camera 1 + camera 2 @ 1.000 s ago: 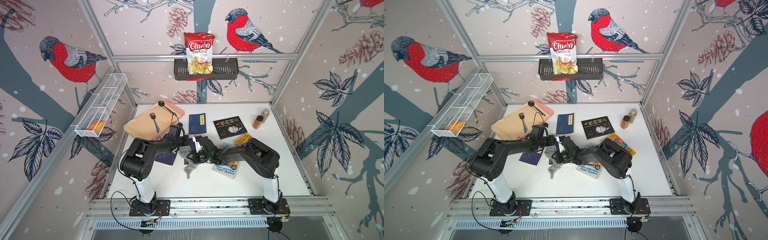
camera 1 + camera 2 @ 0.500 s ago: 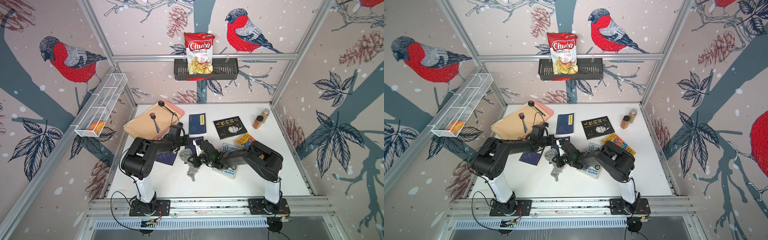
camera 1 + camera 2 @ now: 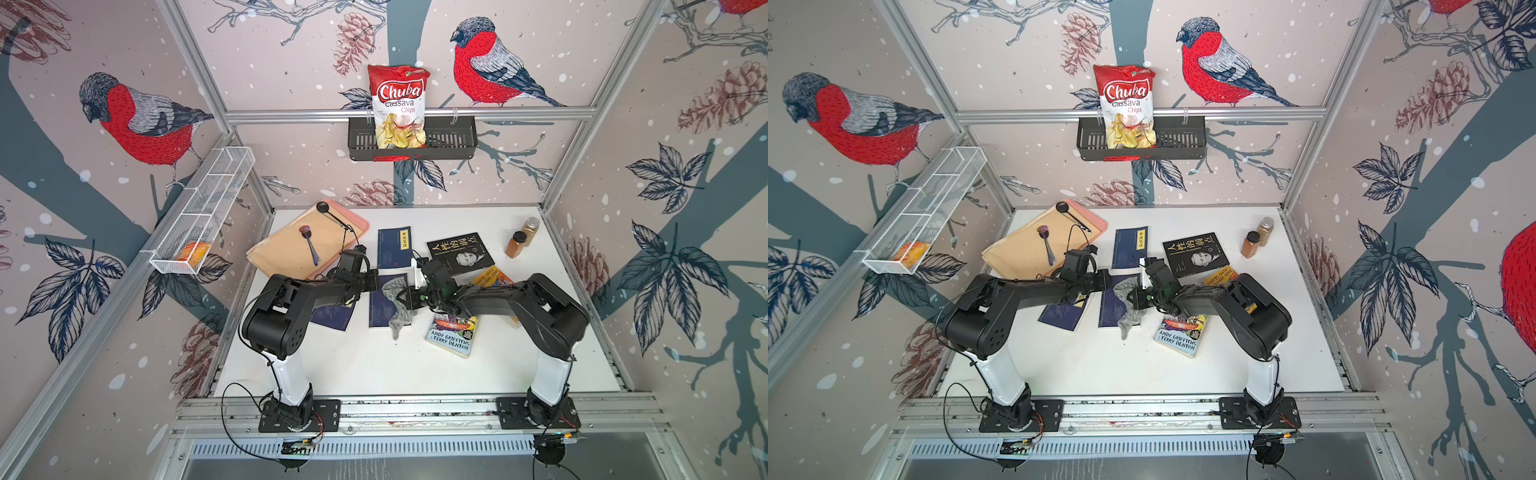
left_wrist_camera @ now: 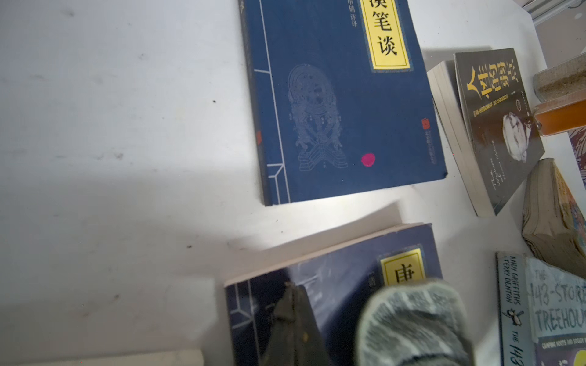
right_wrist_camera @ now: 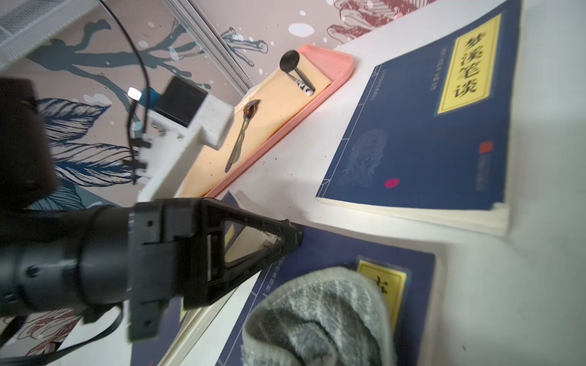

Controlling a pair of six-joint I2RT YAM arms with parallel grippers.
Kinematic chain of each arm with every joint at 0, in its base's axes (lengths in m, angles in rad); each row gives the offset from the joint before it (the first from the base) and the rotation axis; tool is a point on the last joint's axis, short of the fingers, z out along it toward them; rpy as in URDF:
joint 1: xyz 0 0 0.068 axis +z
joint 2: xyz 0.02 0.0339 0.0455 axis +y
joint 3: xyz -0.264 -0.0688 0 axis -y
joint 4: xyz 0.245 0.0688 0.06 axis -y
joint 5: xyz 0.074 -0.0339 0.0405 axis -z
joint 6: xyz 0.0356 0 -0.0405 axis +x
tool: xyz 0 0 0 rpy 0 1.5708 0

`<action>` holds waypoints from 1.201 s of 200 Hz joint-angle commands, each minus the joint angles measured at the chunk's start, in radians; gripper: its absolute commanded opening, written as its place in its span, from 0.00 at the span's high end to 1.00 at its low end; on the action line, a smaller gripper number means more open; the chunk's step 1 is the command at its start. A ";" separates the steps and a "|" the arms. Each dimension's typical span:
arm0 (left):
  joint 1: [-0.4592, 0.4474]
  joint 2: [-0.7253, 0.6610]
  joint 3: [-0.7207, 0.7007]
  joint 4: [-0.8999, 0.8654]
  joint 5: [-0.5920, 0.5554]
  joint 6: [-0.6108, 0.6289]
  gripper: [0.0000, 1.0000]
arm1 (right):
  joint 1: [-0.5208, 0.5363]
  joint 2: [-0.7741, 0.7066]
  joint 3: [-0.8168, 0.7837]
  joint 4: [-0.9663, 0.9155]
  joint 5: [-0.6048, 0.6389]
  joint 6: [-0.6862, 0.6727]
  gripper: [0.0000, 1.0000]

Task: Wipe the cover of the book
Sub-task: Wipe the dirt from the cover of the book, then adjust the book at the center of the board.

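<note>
Grey terry cloth (image 3: 394, 299): clamped in your right gripper (image 3: 409, 297), lying on cover.
Dark blue paperback book (image 3: 380, 311): under that gripper.
Left gripper (image 5: 294, 238): jaws together, tip touching book's edge.

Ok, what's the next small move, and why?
Probably sweep the grey cloth toward the near edge of the blue book: the right gripper is shut on it at the cover's far end, and the shut left gripper seems to pin the far corner.

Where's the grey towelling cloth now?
Grey towelling cloth: mid-table in both top views, on the dark blue book, in the right gripper, beside the left gripper.
</note>
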 commanded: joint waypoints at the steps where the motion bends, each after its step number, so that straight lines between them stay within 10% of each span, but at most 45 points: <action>1: -0.001 0.004 0.004 -0.137 -0.020 0.005 1.00 | -0.016 -0.116 -0.081 -0.037 0.033 0.025 1.00; 99: -0.091 -0.042 0.116 -0.220 -0.040 0.032 1.00 | -0.299 -0.732 -0.340 -0.538 0.419 0.072 0.96; 240: -0.353 0.052 0.167 -0.168 0.079 0.006 0.88 | -0.351 -0.436 -0.400 -0.351 0.266 0.109 0.99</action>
